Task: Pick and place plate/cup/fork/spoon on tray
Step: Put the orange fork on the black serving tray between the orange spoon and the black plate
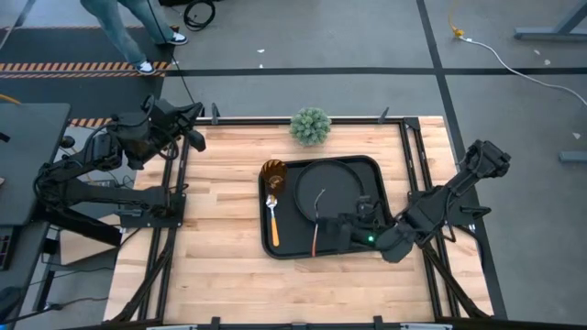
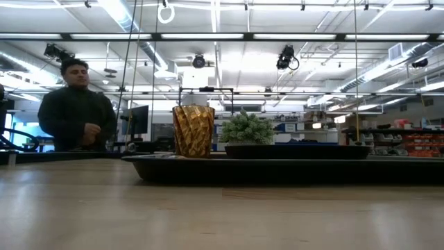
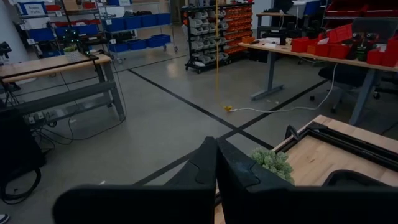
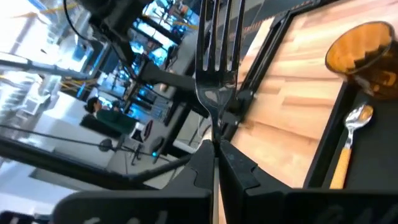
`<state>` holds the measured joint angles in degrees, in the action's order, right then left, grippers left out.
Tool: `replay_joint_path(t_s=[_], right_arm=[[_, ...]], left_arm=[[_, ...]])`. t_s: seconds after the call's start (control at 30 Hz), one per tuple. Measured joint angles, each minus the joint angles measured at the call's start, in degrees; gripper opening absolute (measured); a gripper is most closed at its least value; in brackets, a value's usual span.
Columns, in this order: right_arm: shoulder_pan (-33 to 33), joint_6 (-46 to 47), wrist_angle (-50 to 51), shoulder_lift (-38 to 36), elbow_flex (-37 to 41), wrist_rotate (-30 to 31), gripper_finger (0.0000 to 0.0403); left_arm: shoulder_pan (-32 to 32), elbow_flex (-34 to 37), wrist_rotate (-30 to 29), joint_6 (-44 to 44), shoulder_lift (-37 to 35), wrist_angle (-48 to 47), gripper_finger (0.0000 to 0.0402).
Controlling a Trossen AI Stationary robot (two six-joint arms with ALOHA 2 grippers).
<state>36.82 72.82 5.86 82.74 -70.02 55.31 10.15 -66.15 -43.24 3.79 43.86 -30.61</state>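
The black tray (image 1: 376, 167) lies mid-table. On it rest the round black plate (image 1: 341, 183), the amber cup (image 1: 274, 173) upright at its far left corner, and the spoon (image 1: 272, 218) flat along its left side. My right gripper (image 1: 334, 235) reaches in from the right over the tray's near part, shut on the fork (image 1: 320, 206). The fork's silver tines (image 4: 216, 43) point toward the far edge and its orange-red handle (image 1: 315, 244) toward the near edge. My left gripper (image 1: 193, 136) waits shut at the table's far left corner, holding nothing. My right gripper pinches the fork between its two fingertips at the neck just below the tines (image 4: 215, 127). The fingers come about level from the table's right and lie across the fork. The tines stand out past the fingers. The low view shows nothing of the fork down at tray level.
A small green plant (image 1: 310, 126) stands at the table's far edge behind the tray. A person (image 2: 76, 104) stands beyond the table's far left. Bare wood lies to the left of the tray and along the near edge.
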Motion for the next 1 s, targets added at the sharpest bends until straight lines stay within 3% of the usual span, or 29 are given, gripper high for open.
replay_joint_path(t_s=[0.23,0.5,0.73,1.0], right_arm=[[0.35,0.98,13.87,7.24,-11.44,-1.87,0.0009],[-2.04,8.64,36.58,17.83,-21.75,-12.11,0.0009],[-4.25,11.89,37.29,24.66,-21.86,-18.02,0.001],[-11.36,14.18,36.16,31.77,-21.88,-24.27,0.0011]], left_arm=[[0.0,0.0,0.0,-0.03,0.0,-0.02,0.0009],[0.0,0.0,0.0,-0.04,0.0,-0.04,0.0009],[0.0,0.0,0.0,-0.02,0.0,-0.06,0.0009],[0.0,0.0,-0.01,0.0,0.0,-0.07,0.0009]])
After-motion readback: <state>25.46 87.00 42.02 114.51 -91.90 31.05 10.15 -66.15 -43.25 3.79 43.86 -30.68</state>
